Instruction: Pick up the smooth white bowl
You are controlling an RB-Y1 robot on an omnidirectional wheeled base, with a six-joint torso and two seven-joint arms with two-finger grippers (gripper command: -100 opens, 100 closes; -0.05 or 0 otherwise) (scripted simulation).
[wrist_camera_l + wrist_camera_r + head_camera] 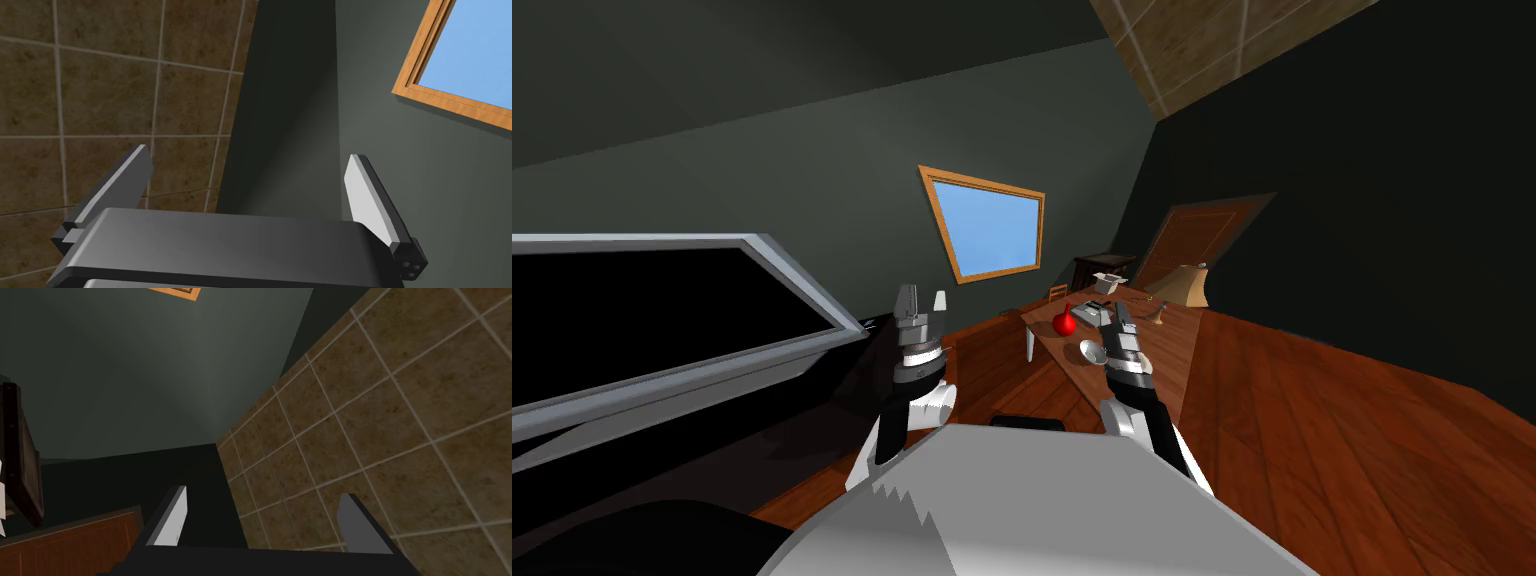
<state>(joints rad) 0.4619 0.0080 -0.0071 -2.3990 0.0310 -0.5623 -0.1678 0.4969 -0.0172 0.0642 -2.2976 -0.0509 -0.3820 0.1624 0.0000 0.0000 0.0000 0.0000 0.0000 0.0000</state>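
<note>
A small, pale round bowl (1091, 350) lies near the near end of a long wooden table (1162, 350) ahead of me and to the right. Both arms are raised in front of my chest with the fingers pointing up. My right gripper (1119, 314) (264, 493) is open and holds nothing; in the head view it stands just right of the bowl, and how far apart they are I cannot tell. My left gripper (923, 300) (247, 155) is also open and holds nothing, well to the left of the table.
On the table stand a red vase (1063, 322), a grey object (1089, 312), a white box (1109, 282) and a lamp (1190, 285). A dark cabinet (1102, 268) and a wooden door (1202, 235) lie beyond. A big grey-framed black panel (662, 320) is close on my left.
</note>
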